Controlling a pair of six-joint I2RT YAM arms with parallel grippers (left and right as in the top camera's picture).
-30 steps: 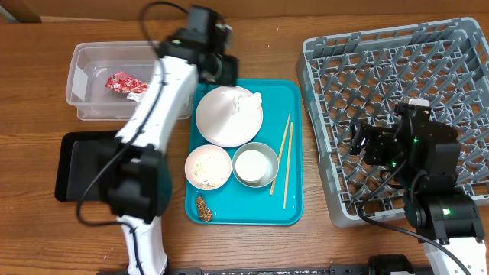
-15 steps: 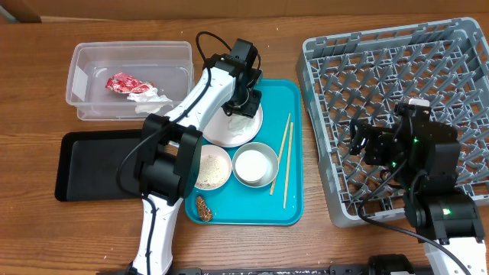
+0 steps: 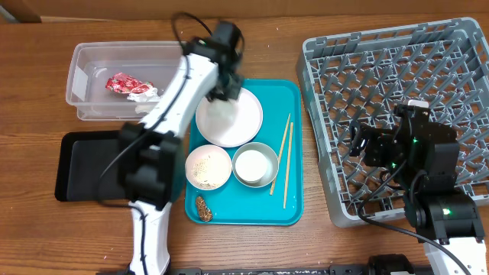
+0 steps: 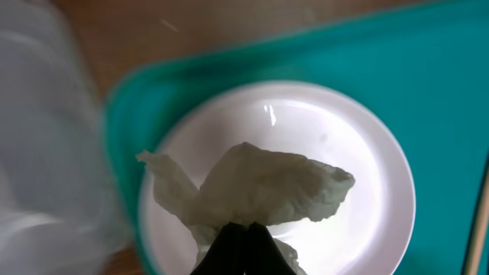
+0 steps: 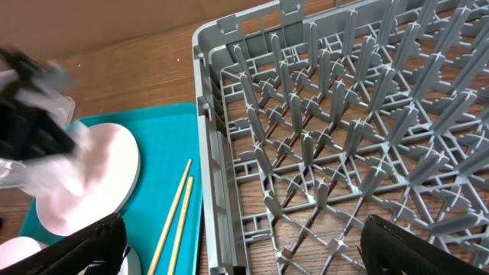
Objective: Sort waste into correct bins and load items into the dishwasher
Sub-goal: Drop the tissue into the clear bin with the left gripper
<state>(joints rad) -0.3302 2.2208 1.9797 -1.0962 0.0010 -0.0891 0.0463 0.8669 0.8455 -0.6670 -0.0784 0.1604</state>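
Lifted off the white plate since half a second ago, the left gripper is pinched shut on the crumpled napkin, which hangs just above the plate, near the clear tub. Only a thin fold looks caught, so a fast swing could drop it short of the tub. The right gripper sits spread open.

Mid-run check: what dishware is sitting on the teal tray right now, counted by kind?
Plate: 1
Small bowls, one with rice, one beside it: 2
Chopsticks: 2
Total: 5
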